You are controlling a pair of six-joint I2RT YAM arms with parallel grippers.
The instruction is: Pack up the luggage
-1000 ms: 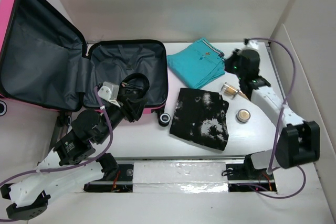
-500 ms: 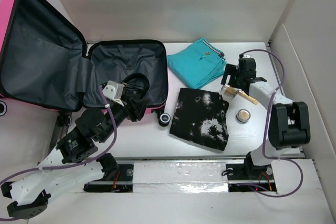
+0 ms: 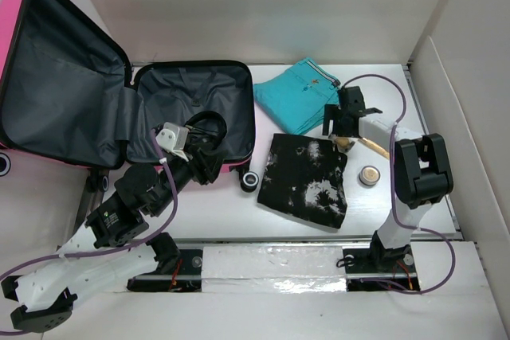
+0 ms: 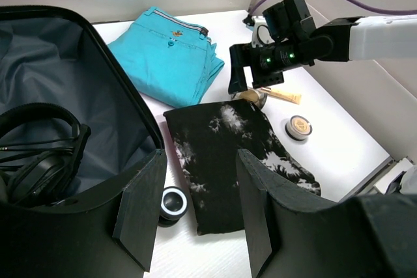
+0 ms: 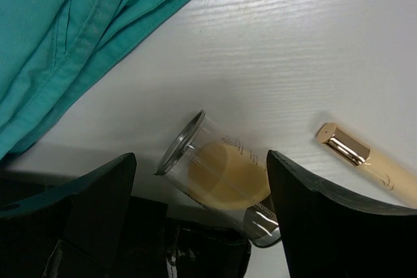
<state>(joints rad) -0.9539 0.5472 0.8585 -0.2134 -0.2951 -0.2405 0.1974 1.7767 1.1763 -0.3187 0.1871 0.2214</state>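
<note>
Top view, luggage [image 3: 72,77]: lies open in the left half of the frame. The lid stands up at upper left with pink shell showing at its edge, and the base compartment is just right of it, grey lining up.
Top view, headphones [image 3: 207,125]: black, inside the base compartment, toward its lower edge.
Top view, left gripper [image 3: 205,163]: over the lower rim of the base, beside the headphones.
Top view, clothes: a folded teal garment [image 3: 299,95] at upper centre, right of the luggage; a black-and-white garment [image 3: 307,179] below it, flat on the table [image 3: 239,212].
Top view, right gripper [image 3: 339,127]: near the right edges of both garments, over a clear cup [image 3: 344,142]. A gold-capped tube [image 3: 373,146] and a small round jar [image 3: 368,174] lie to its right.
Left wrist view, left jaws: apart, nothing between them (the black-and-white garment and a black caster wheel [image 4: 173,203] show through the gap).
Left wrist view, luggage: fills the left of the frame, headphones at lower left.
Right wrist view, right jaws: wide apart, one on either side of the clear cup. The cup lies on its side with a yellowish puff inside — whether either jaw touches it I cannot tell.
Right wrist view, surroundings: teal fabric at upper left, the tube at the right edge.
</note>
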